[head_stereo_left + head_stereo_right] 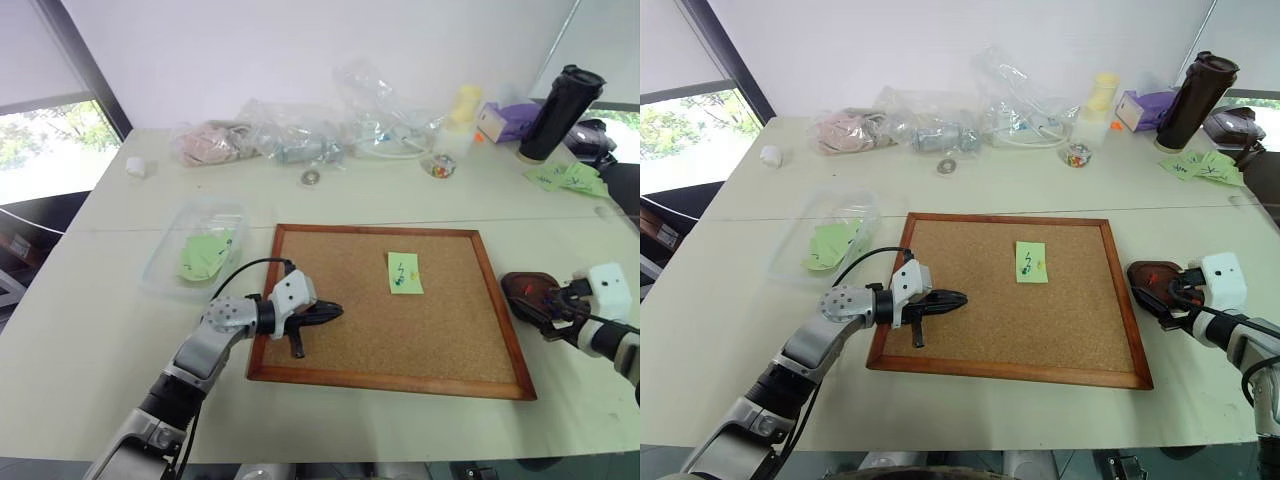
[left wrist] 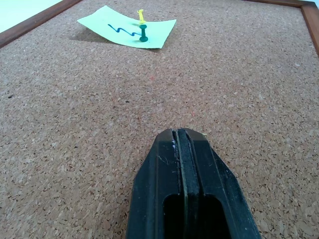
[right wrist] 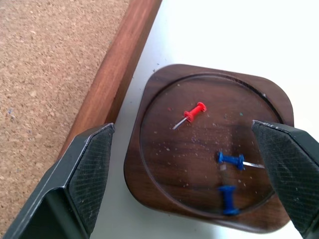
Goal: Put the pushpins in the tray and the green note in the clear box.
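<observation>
Pincer on the right [image 3: 184, 174] is held spread wide over the tray [image 3: 154, 89], where one red and two blue pushpins [image 3: 193, 112] lie loose. A pin drop is judged finished. Two pins are seen pinning the green note [image 1: 404, 272] to the cork board [image 1: 300, 372]; they must be pulled next. Left pincer [image 1: 330, 312] is pressed together, empty, above the board. Far left on the bench [image 1: 100, 330] sits the clear box [image 1: 160, 268].

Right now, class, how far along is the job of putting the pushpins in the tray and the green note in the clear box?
Done: a red pushpin and two blue pushpins lie in the tray.
In hand: nothing; the right gripper is open over the tray, the left gripper shut above the cork board.
Left: a yellow pin and a green pin pin the green note to the board, far from the clear box.
</observation>
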Robot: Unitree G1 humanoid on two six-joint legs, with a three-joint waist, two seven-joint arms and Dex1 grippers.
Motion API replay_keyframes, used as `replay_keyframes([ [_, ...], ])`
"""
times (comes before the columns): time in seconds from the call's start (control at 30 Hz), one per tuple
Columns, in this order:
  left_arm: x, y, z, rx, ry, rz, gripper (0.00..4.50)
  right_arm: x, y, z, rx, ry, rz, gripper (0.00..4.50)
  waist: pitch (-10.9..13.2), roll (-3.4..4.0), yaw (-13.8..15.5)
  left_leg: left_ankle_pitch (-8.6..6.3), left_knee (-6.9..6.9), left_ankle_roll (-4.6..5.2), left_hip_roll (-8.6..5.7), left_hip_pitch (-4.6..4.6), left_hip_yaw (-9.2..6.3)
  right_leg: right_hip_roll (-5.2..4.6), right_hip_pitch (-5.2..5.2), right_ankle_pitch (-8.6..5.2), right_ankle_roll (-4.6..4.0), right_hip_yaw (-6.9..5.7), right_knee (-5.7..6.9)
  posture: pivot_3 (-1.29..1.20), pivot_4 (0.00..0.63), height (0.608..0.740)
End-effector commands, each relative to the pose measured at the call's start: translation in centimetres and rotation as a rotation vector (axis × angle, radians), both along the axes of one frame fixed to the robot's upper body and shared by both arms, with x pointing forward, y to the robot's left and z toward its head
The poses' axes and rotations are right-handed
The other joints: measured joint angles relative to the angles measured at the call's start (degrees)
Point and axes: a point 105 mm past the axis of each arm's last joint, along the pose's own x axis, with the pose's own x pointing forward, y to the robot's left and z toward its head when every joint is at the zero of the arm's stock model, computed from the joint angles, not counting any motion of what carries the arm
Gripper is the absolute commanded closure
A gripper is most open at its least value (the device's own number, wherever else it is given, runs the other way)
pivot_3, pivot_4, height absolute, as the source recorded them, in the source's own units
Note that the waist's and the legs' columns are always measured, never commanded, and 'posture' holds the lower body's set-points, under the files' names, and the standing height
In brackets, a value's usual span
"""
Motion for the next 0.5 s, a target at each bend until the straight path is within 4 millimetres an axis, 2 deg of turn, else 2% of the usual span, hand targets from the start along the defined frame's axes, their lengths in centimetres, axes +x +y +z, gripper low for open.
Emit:
replay_keyframes([
  [0.03,-0.4,0.6,-2.8,0.086,0.078,0.021,4.5,0.7,1.5,3.0,-0.01,-0.102,0.073,0.03,0.0,0.0,-0.1,0.0,0.0,0.0,0.0,0.0,0.0,0.0,0.0,0.0,0.0,0.0,0.0,0.0,0.15,0.74],
  [0.13,-0.5,0.6,-2.8,0.085,0.079,0.021,4.5,1.0,3.3,4.9,-0.016,-0.145,0.161,0.03,0.0,0.03,0.0,0.0,0.0,0.0,0.0,0.0,0.0,0.0,0.0,0.0,0.0,0.01,-0.01,0.0,0.15,0.74],
  [0.23,-0.4,0.6,-2.9,0.086,0.079,0.02,4.5,1.3,5.5,6.0,-0.003,-0.161,0.245,0.03,0.0,0.01,0.0,0.0,0.0,0.01,0.0,-0.01,0.0,0.0,0.0,0.0,0.0,0.0,-0.02,0.0,0.15,0.74],
  [0.4,-0.5,0.5,-2.9,0.086,0.08,0.02,4.5,2.5,11.7,5.1,0.031,-0.169,0.412,0.03,0.0,-0.04,-0.1,0.0,-0.01,0.01,0.02,0.0,-0.01,0.01,0.01,0.0,0.0,0.0,-0.03,0.0,0.15,0.74],
  [0.5,-0.5,0.6,-3.0,0.089,0.078,0.023,4.5,3.3,13.5,4.2,0.033,-0.159,0.418,0.03,0.0,-0.03,0.2,0.0,-0.01,0.0,0.03,-0.04,-0.01,0.0,-0.02,0.0,0.0,0.0,-0.03,0.0,0.15,0.74],
])
